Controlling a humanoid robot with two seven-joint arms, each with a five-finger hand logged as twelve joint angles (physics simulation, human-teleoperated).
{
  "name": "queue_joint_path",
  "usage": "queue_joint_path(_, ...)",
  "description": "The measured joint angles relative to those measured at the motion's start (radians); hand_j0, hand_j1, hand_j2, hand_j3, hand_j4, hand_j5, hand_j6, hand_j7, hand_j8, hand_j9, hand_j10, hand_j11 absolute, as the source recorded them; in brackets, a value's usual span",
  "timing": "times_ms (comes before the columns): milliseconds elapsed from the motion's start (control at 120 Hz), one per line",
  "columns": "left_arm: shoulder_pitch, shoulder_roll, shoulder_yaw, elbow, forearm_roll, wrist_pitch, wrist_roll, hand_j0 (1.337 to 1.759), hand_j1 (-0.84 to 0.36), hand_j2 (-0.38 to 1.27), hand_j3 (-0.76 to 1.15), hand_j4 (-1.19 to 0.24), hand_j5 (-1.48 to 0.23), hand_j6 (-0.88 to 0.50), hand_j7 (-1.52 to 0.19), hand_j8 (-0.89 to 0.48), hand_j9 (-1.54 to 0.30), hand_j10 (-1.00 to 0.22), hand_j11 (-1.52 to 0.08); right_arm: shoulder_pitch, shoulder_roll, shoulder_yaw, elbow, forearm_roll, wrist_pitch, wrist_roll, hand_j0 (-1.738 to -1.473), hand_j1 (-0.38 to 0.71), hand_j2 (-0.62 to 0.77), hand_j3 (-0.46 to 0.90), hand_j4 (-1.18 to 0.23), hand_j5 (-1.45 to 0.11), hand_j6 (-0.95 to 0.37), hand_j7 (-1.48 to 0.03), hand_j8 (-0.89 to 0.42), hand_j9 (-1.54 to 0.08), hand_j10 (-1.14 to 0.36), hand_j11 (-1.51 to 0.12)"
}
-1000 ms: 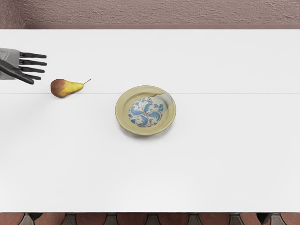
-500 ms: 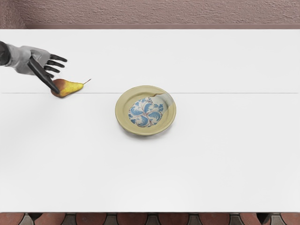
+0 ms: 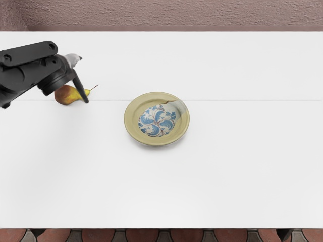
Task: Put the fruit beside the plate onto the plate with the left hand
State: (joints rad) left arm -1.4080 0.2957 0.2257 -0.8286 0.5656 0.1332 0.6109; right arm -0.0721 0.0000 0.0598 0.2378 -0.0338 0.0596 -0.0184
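The pear (image 3: 64, 96) is yellow-brown, the plate (image 3: 130, 119) olive with blue swirls.

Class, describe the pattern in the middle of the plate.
Blue swirling leaf shapes on white; the plate has an olive-yellow rim. Head view.

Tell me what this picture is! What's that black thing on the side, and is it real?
It is not a photo: a computer drew it, like a video game. You look down through a pretend robot's eyes at a white table. The black thing is its left arm; the left hand is right over a pear, partly hiding it. I cannot tell whether it grips the pear yet. Beside it, apart, sits a yellow plate with a blue pattern. The robot should put the pear there. Its right arm is out of the picture.
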Motion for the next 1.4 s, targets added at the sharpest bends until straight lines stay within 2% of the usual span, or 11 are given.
queue_joint_path(92, -0.005, -0.016, 0.072, 0.008, 0.044, 0.011, 0.0, 1.658, 0.32, 0.01, 0.0, -0.02, -0.03, -0.03, -0.03, -0.03, -0.03, -0.02, -0.03, 0.0, 0.0, 0.0, 0.0, 0.0, 0.0, 0.0, -1.658, -0.33, 0.0, 0.0, -0.01, -0.02, -0.01, -0.02, -0.01, -0.02, -0.01, -0.02)
queue_joint_path(167, 0.006, -0.046, 0.106, 0.047, 0.068, 0.045, 0.0, 1.658, 0.32, 0.01, 0.0, -0.03, -0.03, -0.03, -0.03, -0.03, -0.03, -0.03, -0.03, 0.0, 0.0, 0.0, 0.0, 0.0, 0.0, 0.0, -1.658, -0.33, 0.0, 0.0, -0.01, -0.02, -0.01, -0.02, -0.01, -0.02, -0.01, -0.02)
queue_joint_path(400, 0.029, -0.056, 0.158, 0.092, 0.088, 0.111, 0.0, 1.658, 0.29, 0.01, 0.0, -0.05, -0.06, -0.05, -0.06, -0.05, -0.06, -0.05, -0.06, 0.0, 0.0, 0.0, 0.0, 0.0, 0.0, 0.0, -1.658, -0.33, 0.0, 0.0, -0.01, -0.02, -0.01, -0.02, -0.01, -0.02, -0.01, -0.02)
queue_joint_path(833, 0.052, -0.086, 0.245, 0.098, 0.09, 0.115, 0.0, 1.658, 0.03, 0.06, 0.0, -0.27, -0.35, -0.28, -0.35, -0.27, -0.35, -0.27, -0.35, 0.0, 0.0, 0.0, 0.0, 0.0, 0.0, 0.0, -1.658, -0.33, 0.0, 0.0, -0.01, -0.02, -0.01, -0.02, -0.01, -0.02, -0.01, -0.02)
queue_joint_path(1400, 0.064, -0.099, 0.295, 0.099, 0.091, 0.107, 0.0, 1.658, -0.18, 0.09, 0.0, -0.45, -0.57, -0.44, -0.57, -0.42, -0.57, -0.44, -0.57, 0.0, 0.0, 0.0, 0.0, 0.0, 0.0, 0.0, -1.658, -0.33, 0.0, 0.0, -0.01, -0.02, -0.01, -0.02, -0.01, -0.02, -0.01, -0.02)
